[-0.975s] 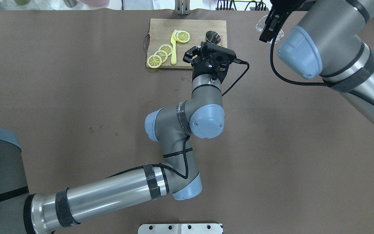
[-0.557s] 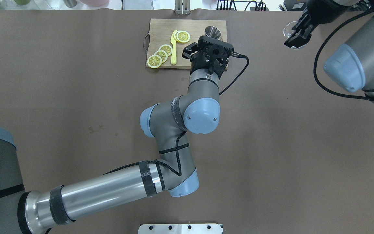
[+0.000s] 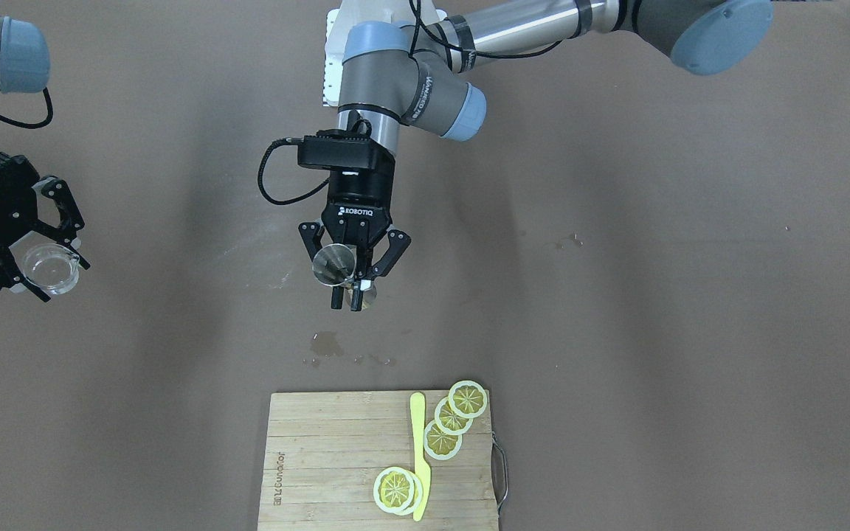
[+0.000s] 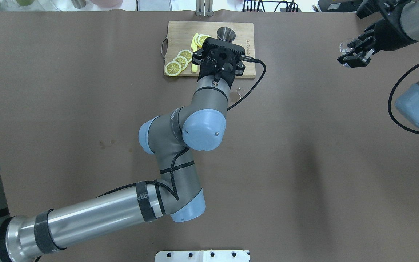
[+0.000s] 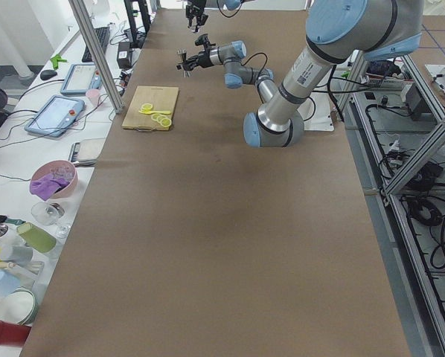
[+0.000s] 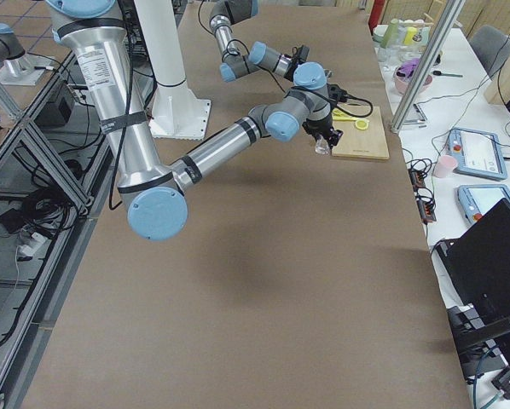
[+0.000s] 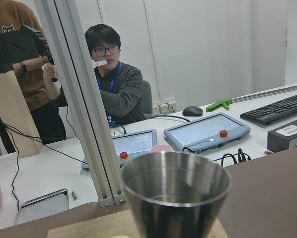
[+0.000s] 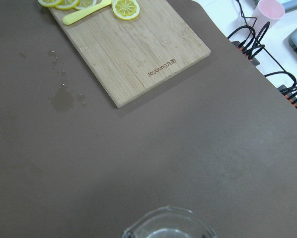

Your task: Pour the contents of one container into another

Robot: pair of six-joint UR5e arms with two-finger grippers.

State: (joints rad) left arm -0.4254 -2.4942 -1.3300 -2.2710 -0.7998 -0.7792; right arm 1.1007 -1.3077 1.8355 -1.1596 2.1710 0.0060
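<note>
Fingers point(image 3: 336, 295) of the left gripper point(image 3: 346, 297) are clamped on the jigger point(image 3: 334, 264), which hangs roughly upright in the air near the board point(image 3: 322, 457). Far off on the robot's right side, the right gripper point(image 3: 56, 274) has its fingers closed around the glass point(image 3: 49, 267), which is also held aloft. Within the last second the right arm has swung the glass outward, away from the board. The left arm has slid the jigger a little the other way, so the two vessels are now well apart. A small puddle point(image 3: 327, 342) lies on the table point(image 3: 617, 332) just off the board's edge. With the gap this wide, no pour looks possible from here. Whether one is already done, the glass does not clearly show.
</note>
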